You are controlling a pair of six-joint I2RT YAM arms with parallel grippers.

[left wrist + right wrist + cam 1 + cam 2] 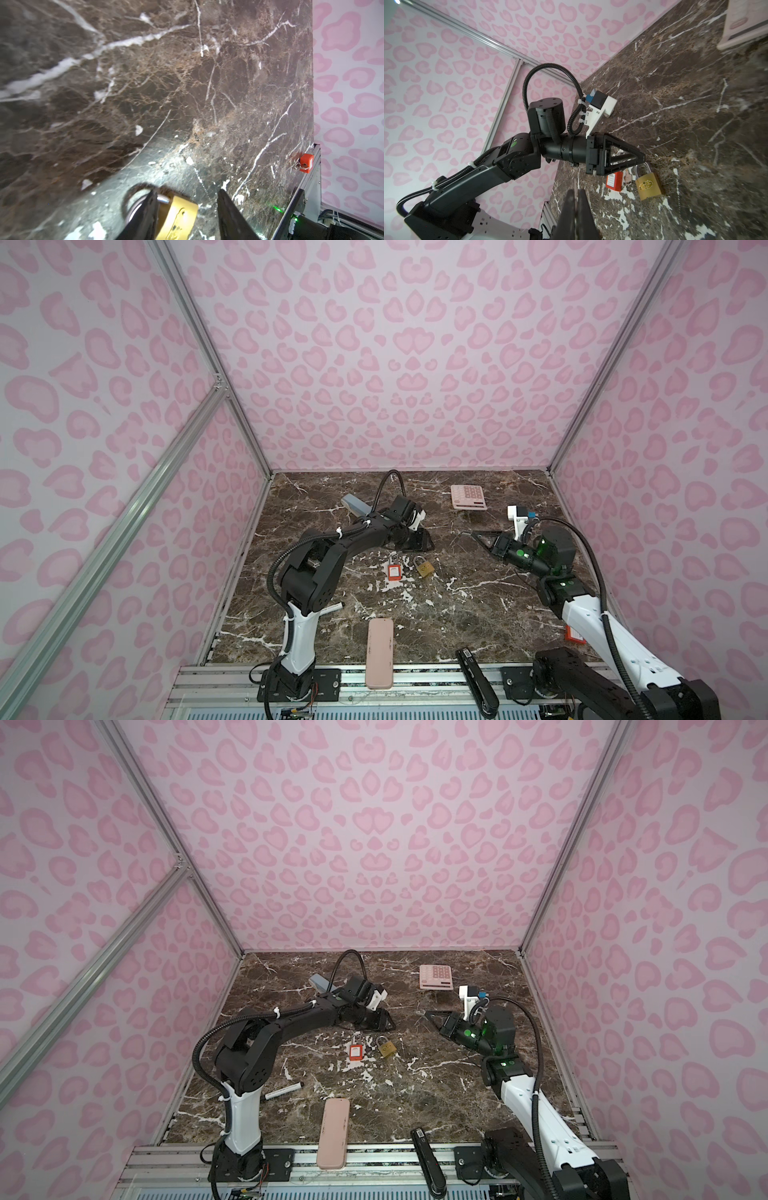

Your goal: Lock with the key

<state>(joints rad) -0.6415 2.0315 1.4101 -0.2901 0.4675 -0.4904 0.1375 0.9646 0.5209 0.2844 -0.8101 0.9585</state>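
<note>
Brass padlock (pixel 424 569) mid table (pixel 478 614), far from edges

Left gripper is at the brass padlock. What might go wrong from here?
The left gripper stands open over the brass padlock, which lies flat and off-centre in the gap in the left wrist view; closing may shove or twist it rather than seat it. The red padlock and a key lie close beside it and may get knocked.

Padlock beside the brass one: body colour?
The padlock is orange-red with a white label; clearest in the right wrist view.
</note>
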